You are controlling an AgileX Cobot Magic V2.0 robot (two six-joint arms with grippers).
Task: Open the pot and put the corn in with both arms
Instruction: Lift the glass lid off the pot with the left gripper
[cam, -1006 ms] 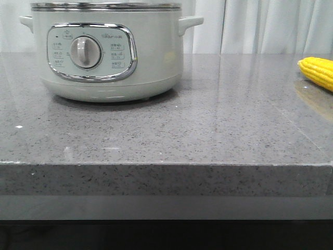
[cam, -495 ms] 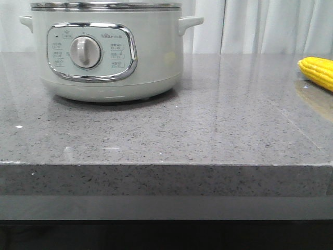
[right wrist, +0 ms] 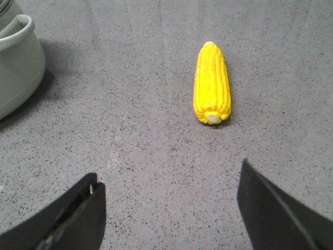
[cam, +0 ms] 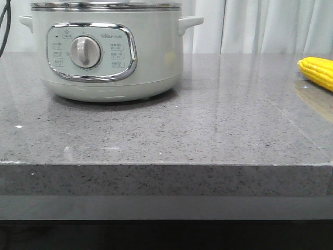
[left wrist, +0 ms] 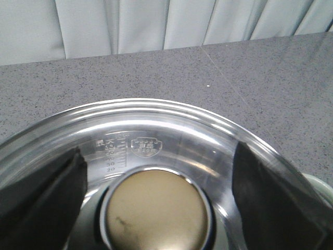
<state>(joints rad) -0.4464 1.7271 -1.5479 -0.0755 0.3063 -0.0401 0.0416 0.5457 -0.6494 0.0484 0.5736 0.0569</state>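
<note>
The pale grey-green pot point(cam: 109, 57) stands at the table's back left, its dial facing me. In the left wrist view its glass lid point(left wrist: 156, 130) lies on it, with a round beige knob point(left wrist: 156, 211) in the middle. My left gripper point(left wrist: 157, 151) is open just above the lid, one finger on each side of the knob and not touching it. The yellow corn point(cam: 317, 72) lies at the table's right edge. In the right wrist view the corn point(right wrist: 212, 83) lies ahead of my open, empty right gripper point(right wrist: 169, 172). Neither gripper shows in the front view.
The grey speckled stone table point(cam: 208, 130) has its front edge close to me. White curtains point(cam: 260, 26) hang behind it. A dark cable point(cam: 4, 23) hangs at the far left beside the pot. The pot's side and handle point(right wrist: 15, 57) show in the right wrist view, well away from the corn.
A dark cable has come into the front view at the upper left beside the pot. The pot and the corn have not moved.
</note>
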